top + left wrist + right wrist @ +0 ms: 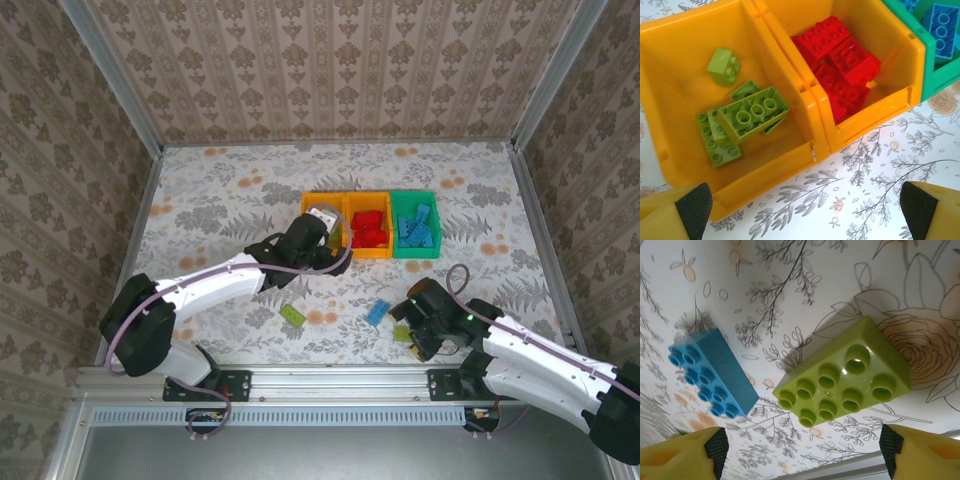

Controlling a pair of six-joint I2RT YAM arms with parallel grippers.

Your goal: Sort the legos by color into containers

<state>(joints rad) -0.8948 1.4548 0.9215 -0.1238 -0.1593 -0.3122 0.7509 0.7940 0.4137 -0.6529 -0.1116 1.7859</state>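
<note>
I see three bins in a row, walls touching, about 1 o'clock off centre of the table [220, 200]: left yellow bin [312, 198], middle yellow bin [370, 254] with red legos [370, 228], green bin [415, 254] with blue legos [417, 228]. Left gripper [325, 228] is over the left yellow bin's 6 o'clock side. Loose blue brick [378, 312] lies at 6 o'clock of the middle yellow bin. Lime brick [292, 315] is apart at its 9 o'clock. Second lime brick [401, 332] is at its 4 o'clock, right at the right gripper [410, 322].
</note>
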